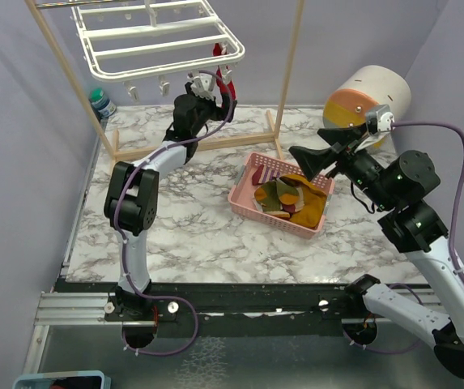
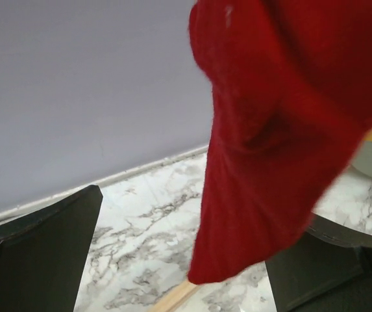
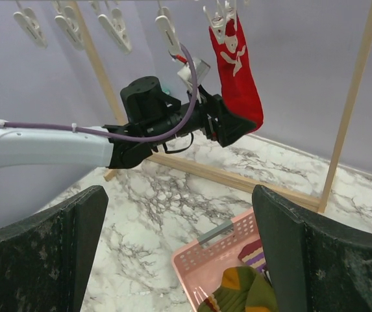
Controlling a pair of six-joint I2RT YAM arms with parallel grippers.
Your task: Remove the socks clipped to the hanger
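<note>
Left wrist view is showing the left gripper [image 2: 186, 257] with its jaws standing wide open either side of the red fabric sock [image 2: 270, 130], gripping nothing. The sock is hanging clipped to the white plastic barred hanger [image 1: 159, 36]. The grasp is pending, calling for closing, then a downward pull. The left arm is standing stretched up and forward. The right gripper [image 1: 311, 160] is hovering by the pink plastic basket [image 1: 244, 193], its jaws open and empty.

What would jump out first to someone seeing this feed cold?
A red fabric sock hangs from a clip on the white plastic hanger, at its right corner, with the left gripper open around its lower end. Next, the pink plastic basket at table centre-right, heaped with mustard and olive socks.
</note>
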